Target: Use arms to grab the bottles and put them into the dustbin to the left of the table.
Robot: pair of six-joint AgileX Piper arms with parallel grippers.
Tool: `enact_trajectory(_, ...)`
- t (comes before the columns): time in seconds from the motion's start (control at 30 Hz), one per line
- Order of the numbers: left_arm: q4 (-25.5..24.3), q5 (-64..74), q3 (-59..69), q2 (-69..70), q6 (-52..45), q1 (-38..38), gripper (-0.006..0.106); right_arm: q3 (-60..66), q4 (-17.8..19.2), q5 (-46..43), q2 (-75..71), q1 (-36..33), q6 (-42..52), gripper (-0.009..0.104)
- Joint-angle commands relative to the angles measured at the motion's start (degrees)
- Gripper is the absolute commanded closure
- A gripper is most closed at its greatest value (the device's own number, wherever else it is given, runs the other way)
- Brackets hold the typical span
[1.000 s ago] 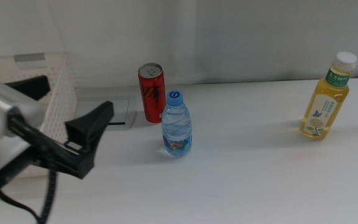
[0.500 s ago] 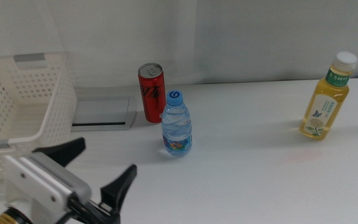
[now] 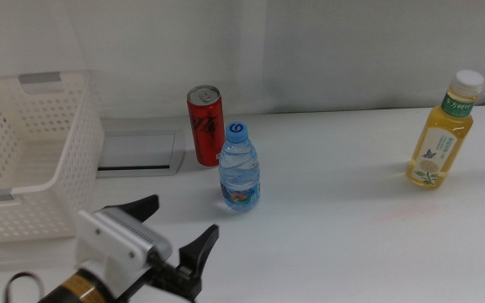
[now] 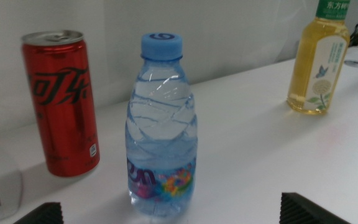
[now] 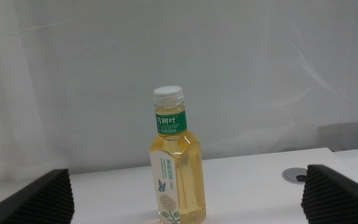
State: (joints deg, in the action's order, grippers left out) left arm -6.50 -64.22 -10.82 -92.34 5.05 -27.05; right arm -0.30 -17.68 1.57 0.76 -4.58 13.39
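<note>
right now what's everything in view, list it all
water bottle: 1, clear with blue cap, upright mid table, just in front of the can
can: 1, red, upright behind the water bottle, beside the grey plate
tea bottle: 1, yellow with white cap and green label, upright at the table's right
basket: 1, white perforated, at the table's left, looks empty
grey plate: 1, set into the table between basket and can
left gripper: 1, black jaws open, low near the front edge, facing the water bottle
right gripper: 1, dark jaws open, facing the tea bottle, seen only in its wrist view
</note>
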Motion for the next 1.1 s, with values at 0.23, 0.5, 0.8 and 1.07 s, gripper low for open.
enact_trajectory(0.23, -0.50, -4.09, -12.26, -12.03, 5.12, -0.43, 0.009, 2.33, 0.04, -0.16, -0.09, 0.41, 0.19, -0.008)
enact_trajectory(0.5, -2.09, -1.94, -20.31, -18.18, 5.56, -0.43, 0.009, 2.33, 0.04, -0.16, -0.09, 0.41, 0.19, -0.008)
enact_trajectory(0.8, -2.09, 1.57, -28.68, -24.85, 11.24, -0.43, 0.009, 2.33, 0.04, -0.16, -0.09, 0.41, 0.19, -0.008)
enact_trajectory(1.07, -6.87, 10.22, -33.25, -26.51, 12.63, -0.43, 0.009, 2.33, 0.04, -0.78, -0.09, 0.41, 0.19, -0.008)
